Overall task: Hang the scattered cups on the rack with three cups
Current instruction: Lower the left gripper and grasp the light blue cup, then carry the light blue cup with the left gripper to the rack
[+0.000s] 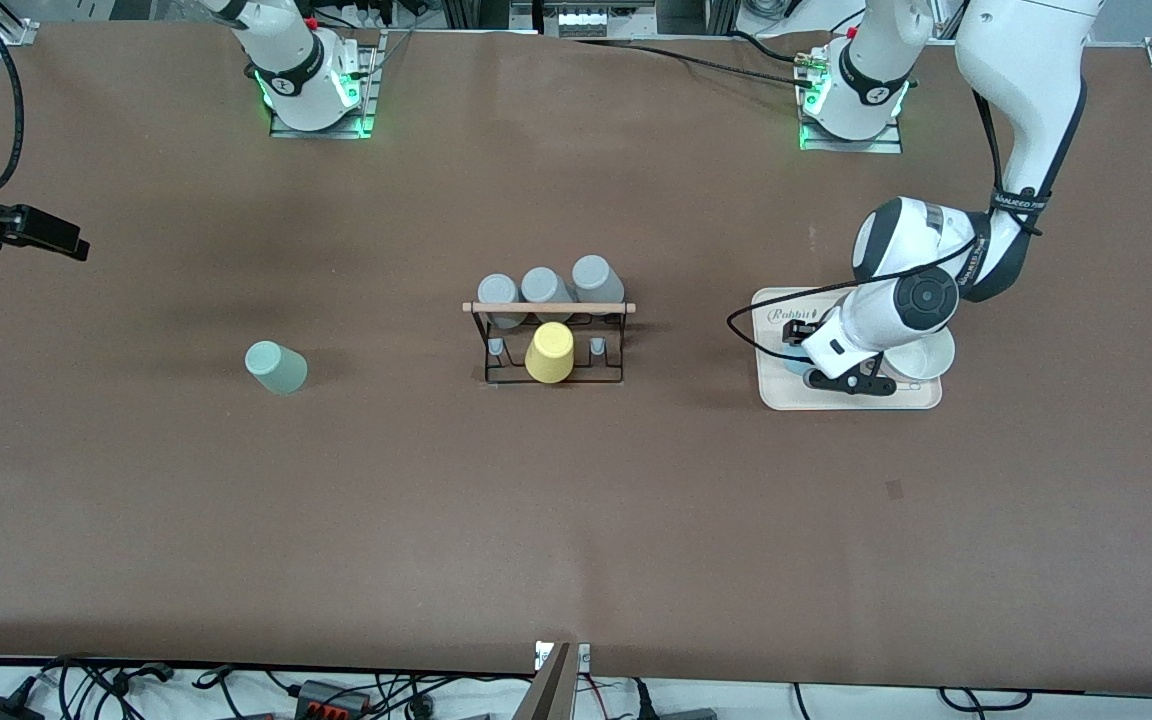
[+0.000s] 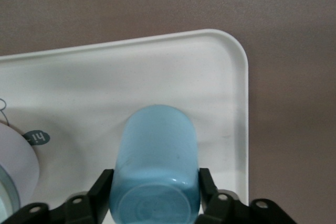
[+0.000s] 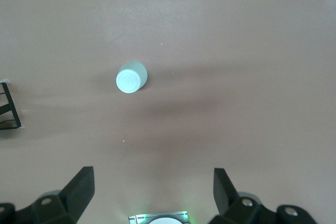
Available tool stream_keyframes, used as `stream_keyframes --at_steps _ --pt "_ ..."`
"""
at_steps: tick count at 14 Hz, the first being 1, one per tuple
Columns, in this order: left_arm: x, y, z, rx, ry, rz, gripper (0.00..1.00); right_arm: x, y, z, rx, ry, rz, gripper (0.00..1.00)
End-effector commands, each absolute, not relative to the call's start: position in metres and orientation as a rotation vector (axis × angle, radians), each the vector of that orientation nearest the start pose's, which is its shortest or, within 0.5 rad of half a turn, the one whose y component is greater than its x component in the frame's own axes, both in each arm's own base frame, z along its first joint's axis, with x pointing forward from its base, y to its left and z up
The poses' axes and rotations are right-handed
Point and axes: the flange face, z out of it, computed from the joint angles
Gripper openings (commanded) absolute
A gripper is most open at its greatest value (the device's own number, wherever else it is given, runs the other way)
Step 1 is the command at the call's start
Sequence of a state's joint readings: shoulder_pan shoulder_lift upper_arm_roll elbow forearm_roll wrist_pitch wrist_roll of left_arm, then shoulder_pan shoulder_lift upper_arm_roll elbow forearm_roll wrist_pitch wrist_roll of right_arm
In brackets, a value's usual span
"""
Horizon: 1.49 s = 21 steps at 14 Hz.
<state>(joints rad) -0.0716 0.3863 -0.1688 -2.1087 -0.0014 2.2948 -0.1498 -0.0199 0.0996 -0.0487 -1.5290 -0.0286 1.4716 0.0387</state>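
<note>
A light blue cup point(image 2: 157, 140) lies on the cream tray point(image 2: 157, 66), and my left gripper point(image 2: 156, 182) is closing on it, one finger on each side near its base. From the front, the left gripper point(image 1: 798, 358) sits low over the tray point(image 1: 786, 398) and hides most of that cup. The pale green cup point(image 1: 276, 367) stands alone on the table toward the right arm's end. My right gripper point(image 3: 152, 174) hangs open high above the table, with the green cup point(image 3: 131, 77) far below it. The black wire rack point(image 1: 548, 307) stands mid-table.
Three grey cups point(image 1: 544, 287) sit on the rack's farther pegs and a yellow cup point(image 1: 550, 352) on a nearer peg. A white bowl point(image 1: 921, 360) rests on the tray beside the left gripper. The right gripper point(image 1: 66, 243) shows at the table's edge.
</note>
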Motion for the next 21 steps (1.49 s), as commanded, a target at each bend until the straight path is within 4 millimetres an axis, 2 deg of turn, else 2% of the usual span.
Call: stream_keyframes --at_steps 1,3,6,9,12,14,16,18,21 --pt "0.541 -0.136 0.226 -3.158 0.122 0.308 0.47 0.569 -0.032 0.57 -3.147 0.166 0.324 1.0" --pt "0.556 -0.136 0.248 -3.168 0.115 0.258 0.4 0.569 -0.037 0.559 -3.139 0.154 0.388 1.0" --pt "0.606 -0.14 0.32 -3.172 0.108 0.268 0.37 0.573 -0.033 0.544 -3.132 0.139 0.44 1.0" --pt "0.638 -0.155 0.369 -3.187 0.131 0.234 0.37 0.568 -0.033 0.536 -3.122 0.119 0.496 1.0" --pt "0.641 -0.209 0.407 -3.204 0.145 0.119 0.36 0.566 -0.031 0.532 -3.119 0.1 0.51 1.0" --pt "0.636 -0.254 0.434 -3.219 0.194 0.039 0.36 0.566 -0.031 0.532 -3.12 0.1 0.505 1.0" --pt "0.631 -0.275 0.443 -3.245 0.229 0.024 0.36 0.567 -0.028 0.531 -3.121 0.093 0.5 1.0" --pt "0.626 -0.296 0.441 -3.346 0.194 0.089 0.38 0.565 -0.028 0.53 -3.121 0.092 0.503 1.0" --pt "0.61 -0.35 0.429 -3.359 0.304 0.13 0.38 0.565 -0.028 0.528 -3.121 0.092 0.491 1.0"
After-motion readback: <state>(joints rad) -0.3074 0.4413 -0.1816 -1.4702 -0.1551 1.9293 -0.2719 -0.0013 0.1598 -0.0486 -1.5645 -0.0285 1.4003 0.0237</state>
